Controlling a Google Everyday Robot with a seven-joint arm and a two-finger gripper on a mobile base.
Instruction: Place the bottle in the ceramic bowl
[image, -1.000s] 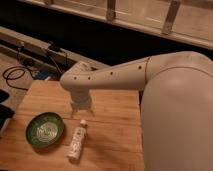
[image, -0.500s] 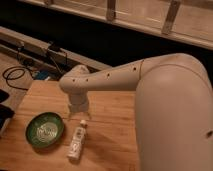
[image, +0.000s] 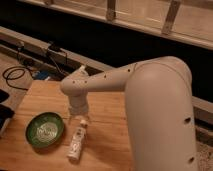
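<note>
1. The gripper (image: 78, 114) hangs at the end of the white arm (image: 150, 100), left of the frame's middle, pointing down at the wooden table (image: 45, 100). It is partly open.
2. The bottle (image: 77, 141) lies on its side on the table at lower centre, outside the bowl, its white cap just under the gripper.
3. The green bowl (image: 30, 132) sits at the lower left, just beside the bottle; its pale patterned centre shows whole.
4. Black cables (image: 15, 75) lie on the floor at the upper left, beyond the table.
</note>
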